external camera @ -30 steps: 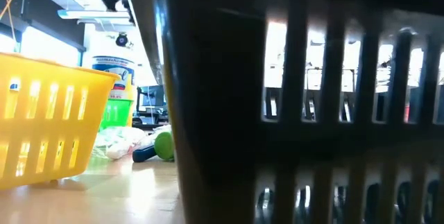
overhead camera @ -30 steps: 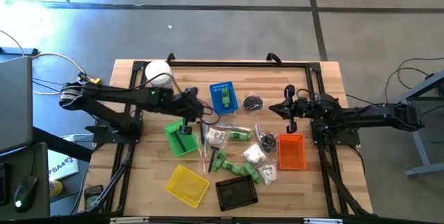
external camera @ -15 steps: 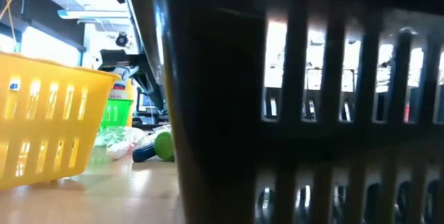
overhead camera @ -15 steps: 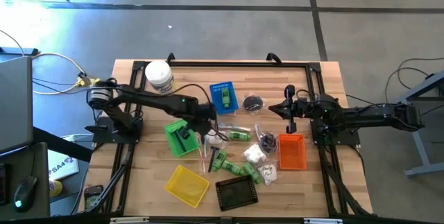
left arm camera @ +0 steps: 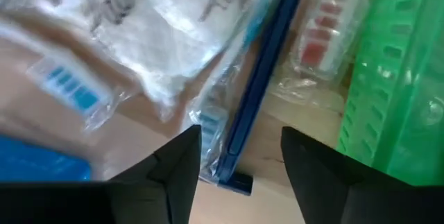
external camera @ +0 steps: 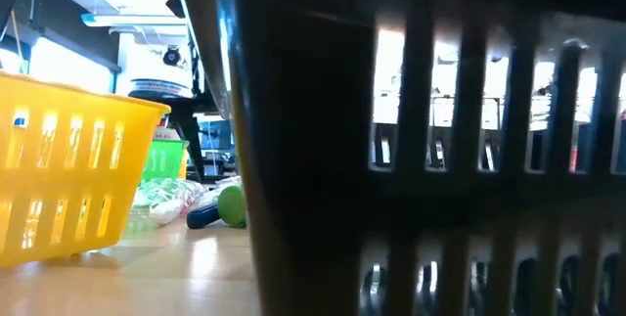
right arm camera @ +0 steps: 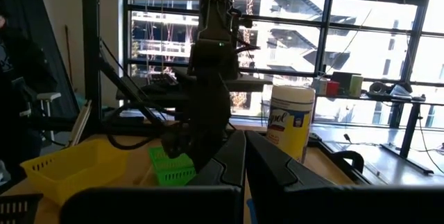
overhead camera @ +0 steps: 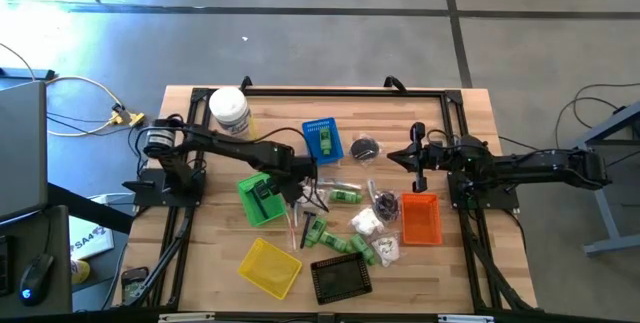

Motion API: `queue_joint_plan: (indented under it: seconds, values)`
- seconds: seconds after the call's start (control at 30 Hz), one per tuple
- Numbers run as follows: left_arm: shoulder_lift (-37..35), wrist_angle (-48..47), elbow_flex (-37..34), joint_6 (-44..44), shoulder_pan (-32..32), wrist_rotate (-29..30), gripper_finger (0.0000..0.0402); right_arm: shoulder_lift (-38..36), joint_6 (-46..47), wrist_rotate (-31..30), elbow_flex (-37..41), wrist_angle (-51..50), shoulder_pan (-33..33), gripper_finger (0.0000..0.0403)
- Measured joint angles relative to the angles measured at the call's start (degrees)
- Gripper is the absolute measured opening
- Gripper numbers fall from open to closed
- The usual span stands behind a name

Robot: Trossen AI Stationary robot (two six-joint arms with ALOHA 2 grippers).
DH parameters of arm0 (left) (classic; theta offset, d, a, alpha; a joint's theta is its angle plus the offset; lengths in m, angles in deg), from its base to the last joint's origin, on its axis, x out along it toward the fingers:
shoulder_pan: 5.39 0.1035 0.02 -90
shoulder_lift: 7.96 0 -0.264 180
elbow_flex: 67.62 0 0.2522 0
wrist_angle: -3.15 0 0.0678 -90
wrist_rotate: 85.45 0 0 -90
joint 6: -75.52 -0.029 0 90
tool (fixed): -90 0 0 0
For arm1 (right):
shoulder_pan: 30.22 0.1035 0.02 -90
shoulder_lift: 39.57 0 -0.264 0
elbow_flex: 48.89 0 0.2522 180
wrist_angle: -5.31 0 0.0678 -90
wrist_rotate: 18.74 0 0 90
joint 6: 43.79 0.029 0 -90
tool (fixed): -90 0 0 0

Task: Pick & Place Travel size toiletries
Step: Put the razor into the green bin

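Travel size toiletries [overhead camera: 345, 225]: a loose heap at the table's middle, between the green basket [overhead camera: 258, 198] and the orange basket [overhead camera: 421, 219]; green bottles, white packets, pale sticks. The left wrist view alone shows detail: a blue-handled stick in clear wrap [left arm camera: 257, 89] lying on the wood just beside the green basket's wall, crumpled packets past it. Left gripper [overhead camera: 304, 189]: low over the heap's left edge, fingers spread, nothing between them (a second ago it stood over the green basket, fingers closer together). Right gripper [overhead camera: 419, 169]: above the table beyond the orange basket, fingers pressed together, empty; unmoved. The low view is mostly blocked by the black basket [external camera: 421, 140]; beside it the yellow basket [external camera: 68, 174] and one green bottle [external camera: 231, 204]. Surface: pale wooden table [overhead camera: 200, 253]; white jar [overhead camera: 229, 110] at its far left corner. Room: grey floor; large windows in the right wrist view.
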Motion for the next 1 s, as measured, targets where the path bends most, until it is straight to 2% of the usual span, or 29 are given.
queue_joint_plan:
  seconds: [0.27,0.7,1.0]
  values:
    - [0.0,-0.1,0.0,-3.1,-0.1,0.9,0.0175,0.0,-0.1,0.0,0.0,-0.1,0.0,0.0003]
    - [2.6,1.6,0.2,-9.0,-0.2,0.5,0.0107,0.0,-0.3,0.0,0.0,0.2,0.0,0.0003]
    - [2.8,3.2,0.0,-7.8,-0.2,1.0,0.0101,0.0,-0.3,-0.1,0.0,0.2,0.0,0.0003]
